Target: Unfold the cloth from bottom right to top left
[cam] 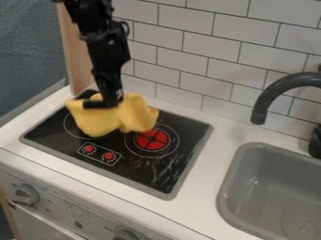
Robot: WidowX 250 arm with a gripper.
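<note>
The black gripper (pixel 108 103) hangs over the back left part of the stove top, shut on the yellow cloth (pixel 100 121). Folds of the cloth bulge out on both sides of the gripper and droop below it, over the left and middle of the black cooktop (pixel 156 173). The cloth is bunched rather than flat, and it covers part of the left burner ring. Whether its lower edge touches the cooktop cannot be told.
A red burner (pixel 151 139) lies just right of the cloth, with two red printed knobs in front. A grey sink (pixel 272 187) and a dark faucet (pixel 276 91) stand at the right. White tiled wall (pixel 207 47) rises behind the counter (pixel 216 145).
</note>
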